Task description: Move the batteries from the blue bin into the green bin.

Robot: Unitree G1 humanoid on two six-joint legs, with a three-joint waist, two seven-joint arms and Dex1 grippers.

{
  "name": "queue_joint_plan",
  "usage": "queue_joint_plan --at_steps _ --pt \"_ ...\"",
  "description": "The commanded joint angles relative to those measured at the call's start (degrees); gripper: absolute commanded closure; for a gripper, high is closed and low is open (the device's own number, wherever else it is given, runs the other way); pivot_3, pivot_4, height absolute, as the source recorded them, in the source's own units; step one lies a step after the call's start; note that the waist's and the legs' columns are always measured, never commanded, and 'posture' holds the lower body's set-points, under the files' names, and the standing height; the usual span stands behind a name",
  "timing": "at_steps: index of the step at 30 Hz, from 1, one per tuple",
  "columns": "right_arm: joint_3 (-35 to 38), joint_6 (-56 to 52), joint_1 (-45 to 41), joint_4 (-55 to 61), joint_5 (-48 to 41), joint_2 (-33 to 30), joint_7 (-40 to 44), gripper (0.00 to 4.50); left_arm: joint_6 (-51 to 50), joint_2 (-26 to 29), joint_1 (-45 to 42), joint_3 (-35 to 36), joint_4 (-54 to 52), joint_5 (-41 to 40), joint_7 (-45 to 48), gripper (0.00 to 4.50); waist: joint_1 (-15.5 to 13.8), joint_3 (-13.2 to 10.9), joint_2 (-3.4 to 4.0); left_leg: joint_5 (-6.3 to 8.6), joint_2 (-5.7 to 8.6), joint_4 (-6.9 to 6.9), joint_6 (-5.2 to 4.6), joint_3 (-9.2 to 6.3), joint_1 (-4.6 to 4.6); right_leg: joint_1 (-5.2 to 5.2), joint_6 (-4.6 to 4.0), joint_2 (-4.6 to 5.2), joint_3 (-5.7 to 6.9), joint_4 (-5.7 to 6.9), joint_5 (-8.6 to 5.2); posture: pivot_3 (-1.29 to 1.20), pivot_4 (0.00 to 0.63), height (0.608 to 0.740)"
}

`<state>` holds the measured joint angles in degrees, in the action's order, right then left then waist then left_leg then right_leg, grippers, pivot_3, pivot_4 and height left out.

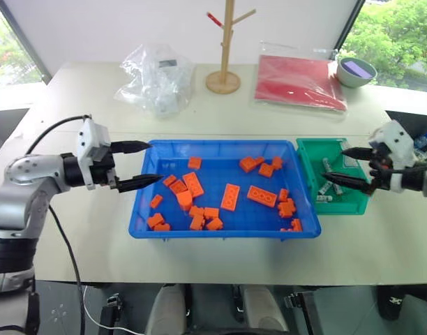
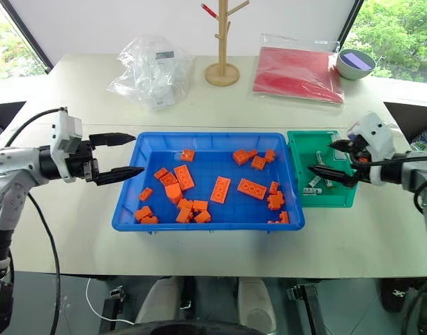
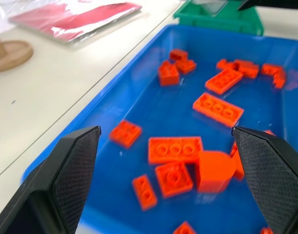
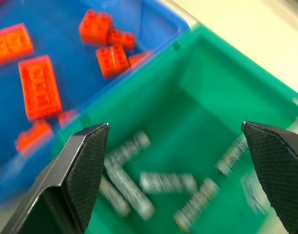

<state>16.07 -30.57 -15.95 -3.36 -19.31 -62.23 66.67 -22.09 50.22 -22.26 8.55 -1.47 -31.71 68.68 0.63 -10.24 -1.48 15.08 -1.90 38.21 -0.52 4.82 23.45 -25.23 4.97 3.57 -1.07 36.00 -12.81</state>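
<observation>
The blue bin (image 1: pixel 140 206) sits mid-table and holds several orange bricks (image 1: pixel 231 195). Against its right side stands the green bin (image 1: pixel 346 207), with several silver-grey batteries (image 4: pixel 166 182) lying on its floor. My right gripper (image 1: pixel 333 163) hovers over the green bin from the right, open, with nothing between its fingers. My left gripper (image 1: pixel 154 162) is level at the blue bin's left rim, pointing in over it, open and empty.
At the back of the table are a clear plastic bag (image 1: pixel 158 77), a wooden peg stand (image 1: pixel 224 49), a red folder (image 1: pixel 297 80) and a grey bowl (image 1: pixel 355 70). Bare tabletop runs in front of both bins up to the near edge.
</observation>
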Motion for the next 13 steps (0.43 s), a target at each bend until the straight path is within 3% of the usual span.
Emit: queue_joint_plan --at_steps 1,5,13 --pt "4.7 9.5 1.1 -8.4 -1.1 -5.1 9.8 0.04 1.5 2.5 -1.0 3.5 3.3 -0.1 2.1 0.0 0.1 0.0 0.0 0.0 0.0 0.0 0.0 0.01 0.0 0.0 0.0 0.0 0.0 0.0 0.0 0.0 0.15 0.736" --pt "4.4 15.7 0.5 -17.6 -0.8 -9.1 17.0 0.04 3.6 4.8 -1.9 4.4 8.9 1.0 5.0 0.0 0.4 0.0 0.0 0.0 -0.02 0.0 0.0 0.05 -0.06 0.0 -0.01 -0.02 -0.01 0.01 -0.01 0.0 0.15 0.736" --pt "1.4 19.7 -5.2 -27.5 0.5 -9.5 19.7 0.04 6.5 6.6 -3.6 5.2 14.5 2.4 7.7 0.0 0.5 0.0 0.01 0.0 -0.06 0.0 0.0 0.07 -0.08 -0.03 -0.02 0.01 -0.02 0.01 -0.01 0.0 0.15 0.736"
